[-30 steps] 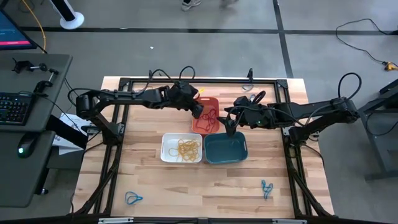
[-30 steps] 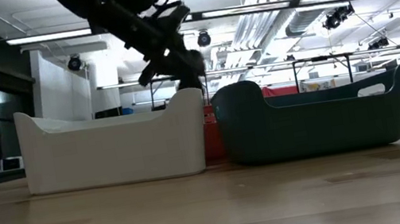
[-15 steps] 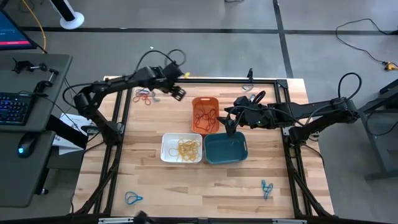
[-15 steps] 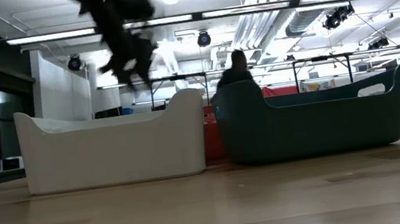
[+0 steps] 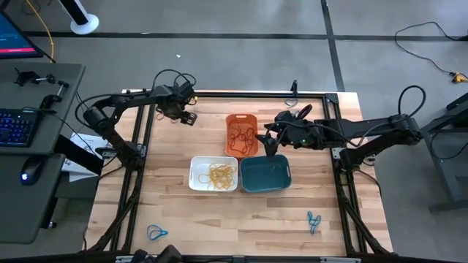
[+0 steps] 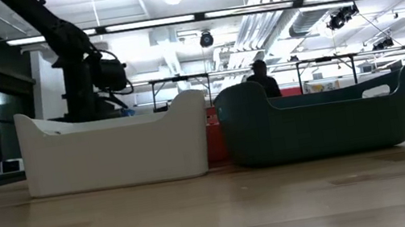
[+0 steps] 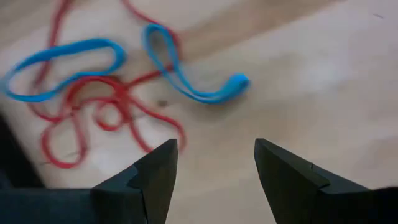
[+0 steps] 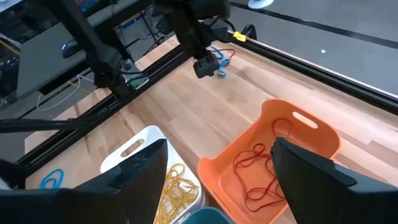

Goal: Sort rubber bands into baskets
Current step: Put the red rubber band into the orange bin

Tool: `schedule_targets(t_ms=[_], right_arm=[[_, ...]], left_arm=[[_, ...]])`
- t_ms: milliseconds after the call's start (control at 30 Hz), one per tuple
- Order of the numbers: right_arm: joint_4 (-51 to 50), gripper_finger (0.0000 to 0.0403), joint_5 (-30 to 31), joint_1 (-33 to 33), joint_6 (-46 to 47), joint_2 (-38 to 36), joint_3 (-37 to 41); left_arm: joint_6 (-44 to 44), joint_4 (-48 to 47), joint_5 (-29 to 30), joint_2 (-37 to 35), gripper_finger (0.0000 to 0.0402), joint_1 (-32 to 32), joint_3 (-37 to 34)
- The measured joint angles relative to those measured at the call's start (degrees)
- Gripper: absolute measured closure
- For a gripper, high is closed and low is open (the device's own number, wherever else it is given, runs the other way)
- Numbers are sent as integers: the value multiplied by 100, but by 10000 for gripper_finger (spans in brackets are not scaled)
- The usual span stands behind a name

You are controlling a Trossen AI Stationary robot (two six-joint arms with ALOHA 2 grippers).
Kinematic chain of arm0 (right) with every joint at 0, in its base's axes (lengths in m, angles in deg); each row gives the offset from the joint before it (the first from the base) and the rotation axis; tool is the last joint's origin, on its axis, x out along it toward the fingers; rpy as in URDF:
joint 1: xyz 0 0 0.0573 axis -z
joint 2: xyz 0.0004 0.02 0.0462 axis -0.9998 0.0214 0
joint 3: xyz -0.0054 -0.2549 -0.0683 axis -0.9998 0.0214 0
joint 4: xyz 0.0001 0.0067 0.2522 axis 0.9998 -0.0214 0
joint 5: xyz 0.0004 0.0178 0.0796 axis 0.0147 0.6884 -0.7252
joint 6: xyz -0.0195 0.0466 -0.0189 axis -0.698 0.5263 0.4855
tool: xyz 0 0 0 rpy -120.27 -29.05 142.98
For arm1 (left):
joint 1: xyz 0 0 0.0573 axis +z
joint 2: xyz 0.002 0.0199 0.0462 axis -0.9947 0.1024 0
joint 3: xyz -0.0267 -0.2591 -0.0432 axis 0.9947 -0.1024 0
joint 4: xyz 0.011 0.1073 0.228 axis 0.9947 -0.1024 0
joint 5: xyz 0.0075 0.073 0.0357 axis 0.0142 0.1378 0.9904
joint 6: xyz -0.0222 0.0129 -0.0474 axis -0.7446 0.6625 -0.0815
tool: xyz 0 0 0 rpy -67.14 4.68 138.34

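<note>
Three baskets stand mid-table: the orange one (image 5: 240, 117) with red rubber bands (image 5: 241, 137), the white one (image 5: 194, 174) with yellow bands (image 5: 219, 174), and the teal one (image 5: 288, 174). My left gripper (image 7: 214, 155) is open near the far left corner (image 5: 187, 117). It points down just above a loose tangle of red bands (image 7: 106, 112) and blue bands (image 7: 186, 68) lying flat on the wood, and touches none of them. My right gripper (image 5: 270, 147) hangs open above the gap between the orange and teal baskets, with nothing between its fingers (image 8: 140, 171).
One blue band (image 5: 156, 233) lies near the front left edge and another (image 5: 313, 220) at the front right. A black frame rail (image 5: 241, 93) runs along the far edge behind the left gripper. A person (image 6: 262, 79) stands in the room beyond.
My left gripper has swung from above the orange basket toward the table's far left corner. It has sunk and tipped from a slant to pointing nearly straight down over the red and blue tangle. The right arm has kept still.
</note>
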Motion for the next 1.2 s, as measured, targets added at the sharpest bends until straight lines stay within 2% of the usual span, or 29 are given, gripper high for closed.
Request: schedule_targets(t_ms=[333, 500, 667, 767, 933, 1100, 1167, 1200], right_arm=[[0, 128, -2, 104, 226, 0, 0], [0, 128, -2, 104, 315, 0, 0], [0, 128, -2, 100, 437, 0, 0], [0, 128, 0, 93, 437, 0, 0], [1, 128, 0, 93, 437, 0, 0], [2, 128, 0, 93, 437, 0, 0], [2, 128, 0, 93, 437, 0, 0], [0, 128, -2, 93, 437, 2, 0]], left_arm=[[994, -142, -321, 395, 195, 512, 2], [1291, -91, -614, 665, 195, 539, 28], [1544, -118, -577, 767, 199, 481, 28], [1650, -248, -622, 774, 237, 465, 30], [1543, -373, -821, 778, 376, 320, 31], [1177, -540, -1060, 779, 400, -14, 23], [1191, -767, -1318, 719, 401, -279, -1], [1210, -903, -1681, 671, 401, -394, -2]])
